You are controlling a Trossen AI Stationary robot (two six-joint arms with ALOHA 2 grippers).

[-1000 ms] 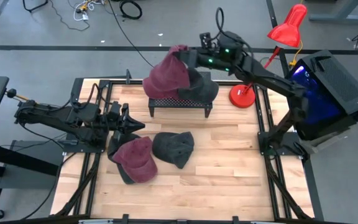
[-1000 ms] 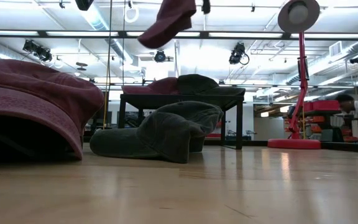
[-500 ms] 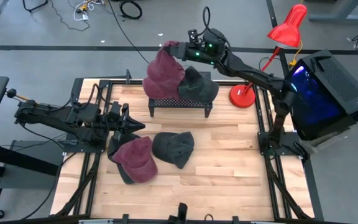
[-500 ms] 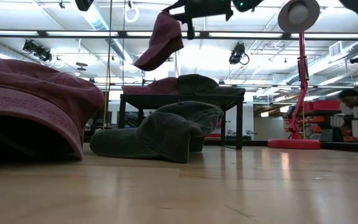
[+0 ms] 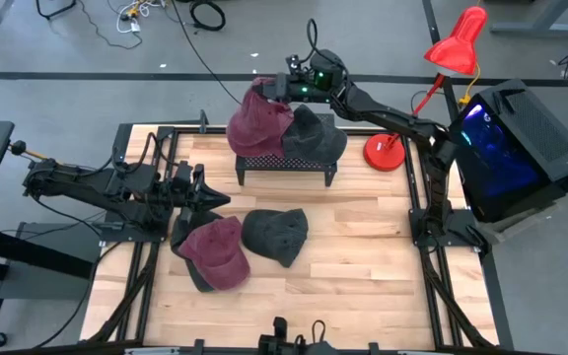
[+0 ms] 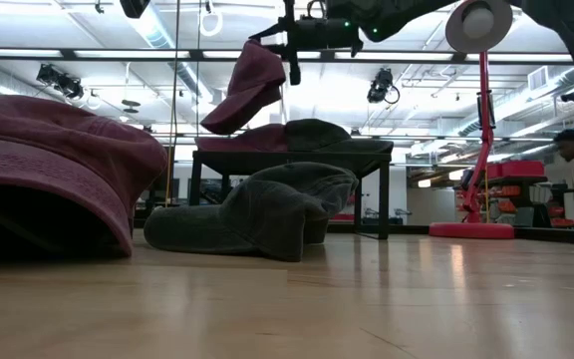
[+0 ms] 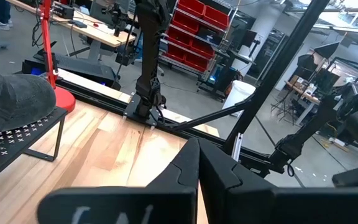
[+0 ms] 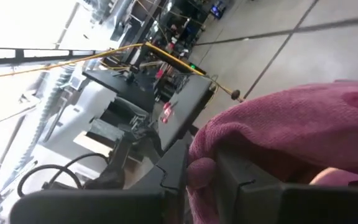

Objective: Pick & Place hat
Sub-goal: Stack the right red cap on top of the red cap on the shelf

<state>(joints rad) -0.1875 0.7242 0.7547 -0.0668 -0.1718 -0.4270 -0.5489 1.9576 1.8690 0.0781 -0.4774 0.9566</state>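
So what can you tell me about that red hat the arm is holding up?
The maroon hat is soft, fuzzy-looking cloth with a rounded crown and a floppy brim. The right hand is shut on a pinch of its edge, so it hangs tilted and drooping above the left end of the black rack, beside the dark grey hat resting there. In the low view its brim hangs close above the rack; whether it touches is unclear.

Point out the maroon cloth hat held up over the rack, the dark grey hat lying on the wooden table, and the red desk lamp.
maroon cloth hat (image 5: 257, 120), high view, on its crown.
dark grey hat (image 5: 276, 233), high view, on its crown.
red desk lamp (image 5: 384, 153), high view, on its round base.
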